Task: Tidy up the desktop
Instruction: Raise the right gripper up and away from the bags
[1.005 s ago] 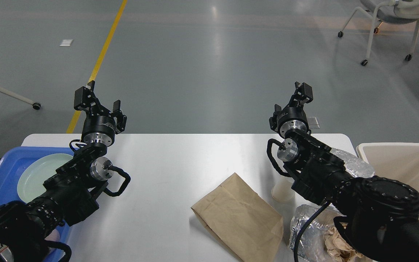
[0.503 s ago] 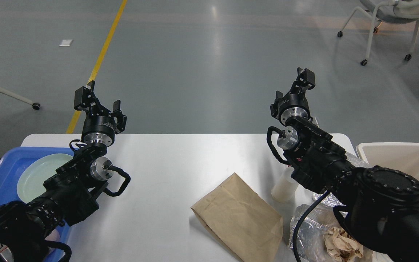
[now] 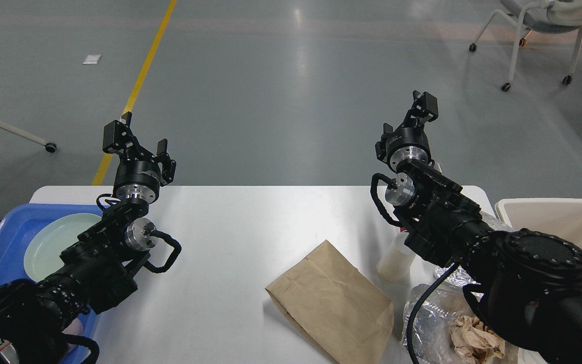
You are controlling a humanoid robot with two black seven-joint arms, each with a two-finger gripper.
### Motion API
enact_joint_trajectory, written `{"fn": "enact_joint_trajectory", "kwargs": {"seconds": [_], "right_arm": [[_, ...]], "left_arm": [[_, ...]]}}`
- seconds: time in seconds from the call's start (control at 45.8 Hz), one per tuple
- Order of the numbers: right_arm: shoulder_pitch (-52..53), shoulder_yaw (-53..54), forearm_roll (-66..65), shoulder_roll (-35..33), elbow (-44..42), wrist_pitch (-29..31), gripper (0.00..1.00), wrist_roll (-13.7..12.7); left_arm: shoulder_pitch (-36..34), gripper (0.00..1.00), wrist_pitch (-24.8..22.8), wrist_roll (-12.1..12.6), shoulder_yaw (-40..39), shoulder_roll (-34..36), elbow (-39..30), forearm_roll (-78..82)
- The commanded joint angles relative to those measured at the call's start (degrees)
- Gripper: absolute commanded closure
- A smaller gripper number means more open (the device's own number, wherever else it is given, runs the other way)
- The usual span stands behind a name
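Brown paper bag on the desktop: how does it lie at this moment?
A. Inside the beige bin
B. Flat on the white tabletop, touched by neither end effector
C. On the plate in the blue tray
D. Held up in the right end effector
B. The brown paper bag lies flat on the desktop, while the left end effector and right end effector are both raised well above it.
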Motion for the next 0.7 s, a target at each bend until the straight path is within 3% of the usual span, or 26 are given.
{"fn": "enact_joint_trajectory", "kwargs": {"seconds": [0.0,0.677], "right_arm": [[-0.51,0.00,0.00,-0.09,0.00,0.22,0.00,0.00],[0.72,0.09,0.09,-0.80,0.08,0.05,0.00,-0.88]], "left_arm": [[0.00,0.00,0.00,0.00,0.00,0.00,0.05,0.08],[0.00,0.00,0.00,0.00,0.00,0.00,0.05,-0.01]]}}
